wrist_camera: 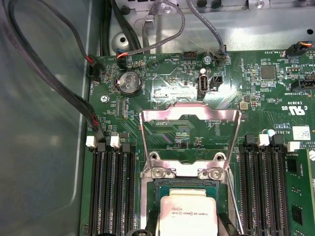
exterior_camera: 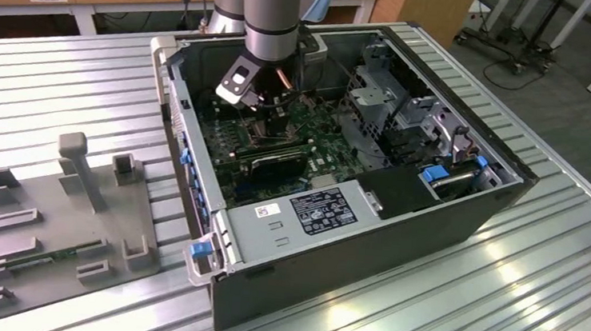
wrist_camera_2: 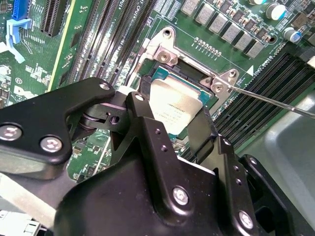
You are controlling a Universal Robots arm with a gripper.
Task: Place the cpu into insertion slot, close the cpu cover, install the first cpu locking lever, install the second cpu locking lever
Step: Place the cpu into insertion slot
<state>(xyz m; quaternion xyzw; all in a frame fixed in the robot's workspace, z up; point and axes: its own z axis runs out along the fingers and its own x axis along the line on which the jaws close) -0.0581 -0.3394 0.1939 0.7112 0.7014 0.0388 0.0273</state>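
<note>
Second wrist view: the black gripper (wrist_camera_2: 171,120) has its jaws closed partway on the flat silver-grey square cpu (wrist_camera_2: 173,104), which sits low in the dark, silver-rimmed insertion slot (wrist_camera_2: 165,74). Placing looks to be the step in hand and calls for square seating. The thin silver frame cpu cover (wrist_camera: 157,115) lies open.

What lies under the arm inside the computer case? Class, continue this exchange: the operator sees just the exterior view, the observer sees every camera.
Observer: In both wrist views, a silver-topped chip lies in its socket.
Operator: Is the cover shut over it?
Observer: No. In the first wrist view the cover is swung open, off the chip, and the board shows through its cut-out.
Operator: And the locking levers?
Observer: In the second wrist view one thin lever juts out from the socket's corner, holding nothing down.
</note>
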